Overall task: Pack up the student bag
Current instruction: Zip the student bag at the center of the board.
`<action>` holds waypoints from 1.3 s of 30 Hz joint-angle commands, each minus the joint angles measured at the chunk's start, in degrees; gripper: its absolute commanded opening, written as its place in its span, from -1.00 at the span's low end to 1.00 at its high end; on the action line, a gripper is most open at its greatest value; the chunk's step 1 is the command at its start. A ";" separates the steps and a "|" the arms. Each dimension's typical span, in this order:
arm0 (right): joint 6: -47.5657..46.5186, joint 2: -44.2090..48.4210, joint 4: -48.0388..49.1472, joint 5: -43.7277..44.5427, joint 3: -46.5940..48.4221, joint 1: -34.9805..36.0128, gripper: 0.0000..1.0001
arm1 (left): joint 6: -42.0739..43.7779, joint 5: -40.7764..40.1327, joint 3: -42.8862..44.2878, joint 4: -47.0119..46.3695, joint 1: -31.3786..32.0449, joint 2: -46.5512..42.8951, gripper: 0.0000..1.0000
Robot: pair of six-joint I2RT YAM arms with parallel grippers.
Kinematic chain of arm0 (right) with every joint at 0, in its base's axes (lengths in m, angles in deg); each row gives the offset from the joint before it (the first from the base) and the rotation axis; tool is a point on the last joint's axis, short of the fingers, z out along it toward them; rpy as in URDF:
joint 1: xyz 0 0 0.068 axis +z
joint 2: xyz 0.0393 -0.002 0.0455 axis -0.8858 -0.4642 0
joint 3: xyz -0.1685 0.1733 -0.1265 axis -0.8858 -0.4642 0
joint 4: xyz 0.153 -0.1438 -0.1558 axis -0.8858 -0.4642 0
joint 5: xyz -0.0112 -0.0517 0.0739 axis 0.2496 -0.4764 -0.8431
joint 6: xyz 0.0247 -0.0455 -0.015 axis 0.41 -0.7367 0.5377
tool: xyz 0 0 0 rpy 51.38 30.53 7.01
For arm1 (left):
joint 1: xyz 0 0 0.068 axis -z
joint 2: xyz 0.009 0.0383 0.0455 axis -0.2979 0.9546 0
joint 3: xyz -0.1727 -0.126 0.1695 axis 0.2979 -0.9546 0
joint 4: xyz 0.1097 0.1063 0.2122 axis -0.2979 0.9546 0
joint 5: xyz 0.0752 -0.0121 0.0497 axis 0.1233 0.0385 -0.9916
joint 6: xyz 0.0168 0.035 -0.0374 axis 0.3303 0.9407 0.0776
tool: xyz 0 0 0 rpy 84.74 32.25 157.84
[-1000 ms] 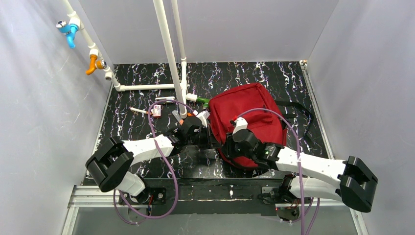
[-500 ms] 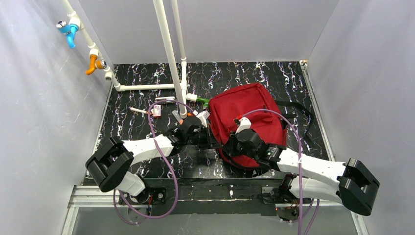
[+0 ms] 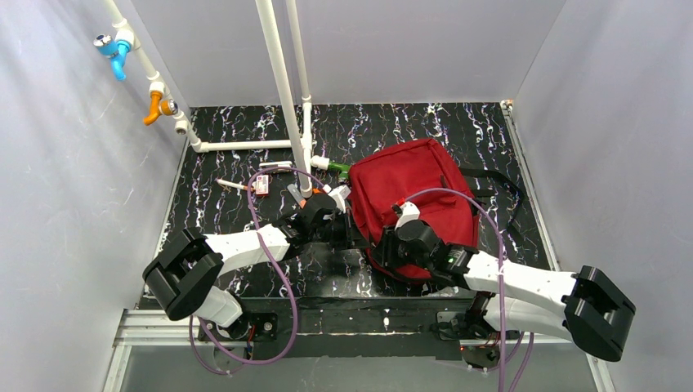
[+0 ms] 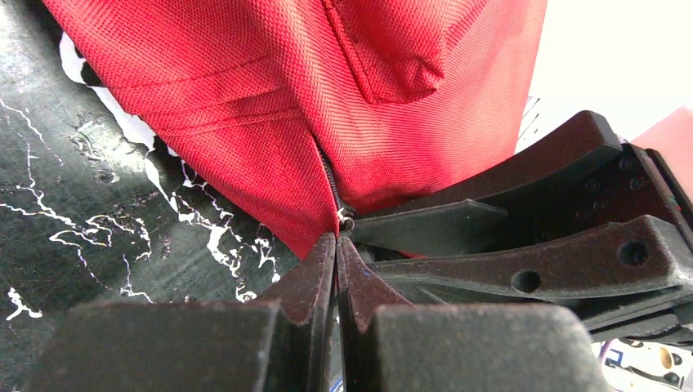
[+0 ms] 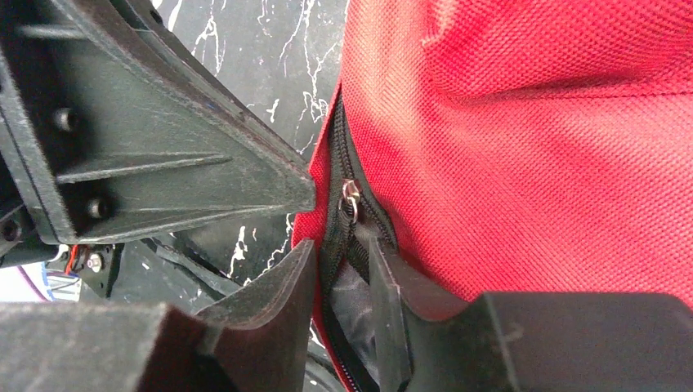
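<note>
The student bag (image 3: 417, 192), dark red with black zipper trim, lies right of the table's middle. My left gripper (image 3: 353, 232) is at the bag's near left corner. In the left wrist view the left gripper (image 4: 337, 242) is shut, its tips pinching the bag's (image 4: 270, 98) corner just below the zipper end (image 4: 346, 217). My right gripper (image 3: 382, 244) is at the same corner, opposite the left one. In the right wrist view the right gripper (image 5: 343, 260) is slightly open. It straddles the black zipper tape, with the slider (image 5: 351, 196) just beyond its tips and grey lining showing between the fingers.
White pipes (image 3: 282, 90) rise from the table's back middle. A green item (image 3: 339, 170) lies at the bag's far left corner. Small items (image 3: 261, 184) and a pen (image 3: 231, 185) lie left of the pipes. A black strap (image 3: 511, 200) trails off the bag's right side.
My right gripper has barely moved at the bag's edge. The left arm and the bag have stayed put.
</note>
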 commanded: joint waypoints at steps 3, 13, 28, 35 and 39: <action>-0.70 -1.76 4.11 -0.47 -0.09 -0.10 -0.19 | -0.28 3.71 0.02 -0.79 0.07 -0.64 -1.00; -6.82 -6.19 0.10 3.51 5.72 -0.10 -0.65 | -0.10 2.28 -1.02 -0.51 0.06 -1.62 -1.00; -7.17 4.17 -11.30 -0.22 3.25 -0.10 -0.91 | 4.82 2.02 1.98 5.13 -5.02 -0.84 -1.00; -8.21 3.41 -9.91 1.02 4.41 -0.11 -0.97 | 2.91 3.95 1.04 4.61 -5.02 -0.45 -1.00; -9.83 1.77 -11.24 -0.88 7.37 -0.10 -0.97 | 2.21 3.58 1.89 4.60 -5.08 -0.40 -0.13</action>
